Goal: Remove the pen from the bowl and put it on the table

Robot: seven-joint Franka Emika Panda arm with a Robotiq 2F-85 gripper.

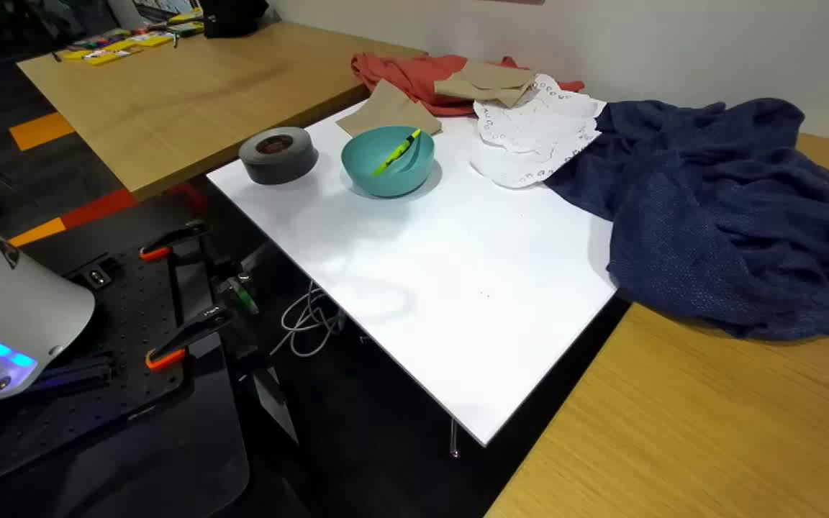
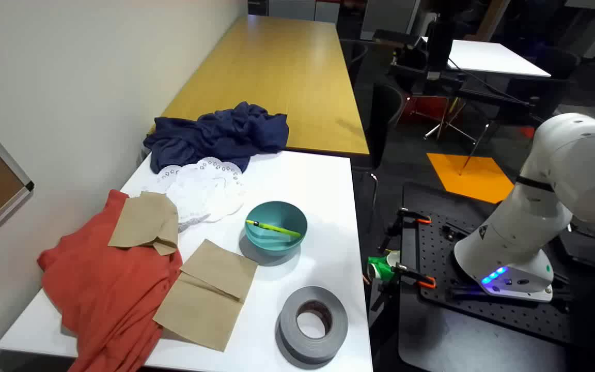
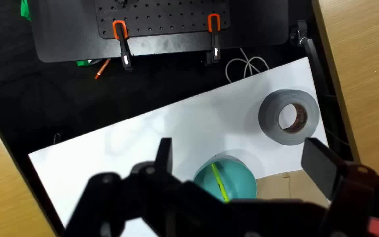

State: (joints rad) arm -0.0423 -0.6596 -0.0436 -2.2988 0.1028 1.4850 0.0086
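Note:
The yellow-green pen lies slanted inside the teal bowl in both exterior views and in the wrist view. The round bowl stands upright on the white table. In the wrist view my gripper is open, its two fingers wide apart with nothing between them. It is above the table, and the bowl appears between and below the fingers. The gripper body hides the bowl's lower part and the pen's lower end there. The gripper is out of exterior view 1 but visible in exterior view 2.
A grey tape roll stands near the bowl. Brown paper napkins, a red cloth, white doilies and a navy cloth lie along the wall side. Wooden tables adjoin the white table.

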